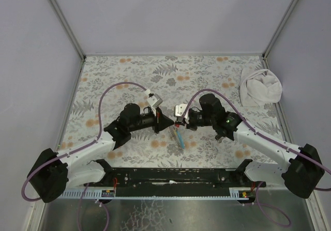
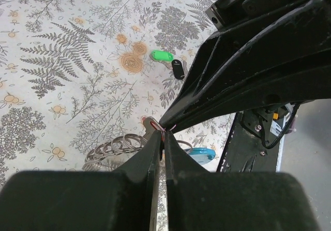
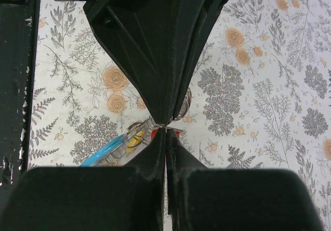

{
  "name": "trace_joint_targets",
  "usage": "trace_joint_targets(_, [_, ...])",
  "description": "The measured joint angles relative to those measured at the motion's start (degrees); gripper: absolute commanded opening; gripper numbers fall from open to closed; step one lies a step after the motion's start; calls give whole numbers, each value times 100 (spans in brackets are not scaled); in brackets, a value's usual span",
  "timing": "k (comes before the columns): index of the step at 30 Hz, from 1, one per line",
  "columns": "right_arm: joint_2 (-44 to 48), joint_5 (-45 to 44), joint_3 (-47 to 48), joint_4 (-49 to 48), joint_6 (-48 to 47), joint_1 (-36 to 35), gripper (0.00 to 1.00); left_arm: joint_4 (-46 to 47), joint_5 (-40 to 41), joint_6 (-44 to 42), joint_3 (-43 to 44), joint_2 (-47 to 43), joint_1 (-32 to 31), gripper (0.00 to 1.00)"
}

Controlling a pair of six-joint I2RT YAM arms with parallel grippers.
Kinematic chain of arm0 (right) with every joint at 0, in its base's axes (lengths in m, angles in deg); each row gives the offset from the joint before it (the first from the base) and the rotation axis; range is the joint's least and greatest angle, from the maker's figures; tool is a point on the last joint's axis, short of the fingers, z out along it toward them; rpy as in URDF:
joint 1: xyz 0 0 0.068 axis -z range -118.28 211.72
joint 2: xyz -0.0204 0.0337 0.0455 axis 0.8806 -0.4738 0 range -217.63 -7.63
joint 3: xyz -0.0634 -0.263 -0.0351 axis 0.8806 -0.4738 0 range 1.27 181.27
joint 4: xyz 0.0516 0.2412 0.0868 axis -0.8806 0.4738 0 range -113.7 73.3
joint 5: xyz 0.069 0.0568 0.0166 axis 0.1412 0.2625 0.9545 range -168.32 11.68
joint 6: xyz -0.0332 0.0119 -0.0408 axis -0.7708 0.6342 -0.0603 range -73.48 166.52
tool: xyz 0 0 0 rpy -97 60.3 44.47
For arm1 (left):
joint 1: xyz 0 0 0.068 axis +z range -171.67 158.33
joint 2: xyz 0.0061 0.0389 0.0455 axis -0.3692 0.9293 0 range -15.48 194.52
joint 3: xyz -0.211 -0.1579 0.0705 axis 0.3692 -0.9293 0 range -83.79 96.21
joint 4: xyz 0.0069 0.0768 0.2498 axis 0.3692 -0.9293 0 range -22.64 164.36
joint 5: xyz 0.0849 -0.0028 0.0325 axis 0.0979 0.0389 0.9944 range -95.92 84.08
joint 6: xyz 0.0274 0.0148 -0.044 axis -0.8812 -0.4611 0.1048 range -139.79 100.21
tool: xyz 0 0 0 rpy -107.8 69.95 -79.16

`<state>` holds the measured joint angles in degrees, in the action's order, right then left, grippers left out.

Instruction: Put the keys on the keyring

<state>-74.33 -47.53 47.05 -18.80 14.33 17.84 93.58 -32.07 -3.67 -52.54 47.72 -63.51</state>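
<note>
My two grippers meet tip to tip over the middle of the mat. The left gripper (image 1: pixel 168 123) (image 2: pixel 164 135) is shut, with a thin loop of the keyring pinched at its tips. The right gripper (image 1: pixel 179 121) (image 3: pixel 166 128) is shut on a thin silver loop of the keyring (image 3: pixel 106 153), whose light blue part (image 1: pixel 180 138) (image 2: pixel 201 154) lies just below the tips. The grey coils (image 2: pixel 116 145) lie beside it. The tan-yellow key (image 3: pixel 135 136) sits inside the silver loops. The red key (image 3: pixel 177 133) shows under the right fingertips. The green key (image 2: pixel 162 56) and black key (image 2: pixel 178 69) lie loose on the mat.
A white cloth bundle (image 1: pixel 260 87) lies at the back right of the floral mat (image 1: pixel 129 70). Grey walls close in the left, back and right. The black base rail (image 1: pixel 170 176) runs along the near edge.
</note>
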Motion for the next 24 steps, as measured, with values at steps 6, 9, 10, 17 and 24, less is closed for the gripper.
trace_joint_targets(6, [142,-15,-2,-111,0,-48,0,177,332,251,-219,-398,-15,0])
trace_joint_targets(9, [208,-11,-26,-221,4,-81,0,417,446,444,-382,-557,-17,0])
trace_joint_targets(10, [219,-11,-48,-256,7,-81,0,483,466,490,-417,-566,-17,0])
trace_joint_targets(17, [321,-17,-291,-485,39,-105,0,739,549,774,-623,-592,-52,0])
trace_joint_targets(24, [636,-131,-540,-693,142,-118,1,800,555,870,-664,-691,-57,0])
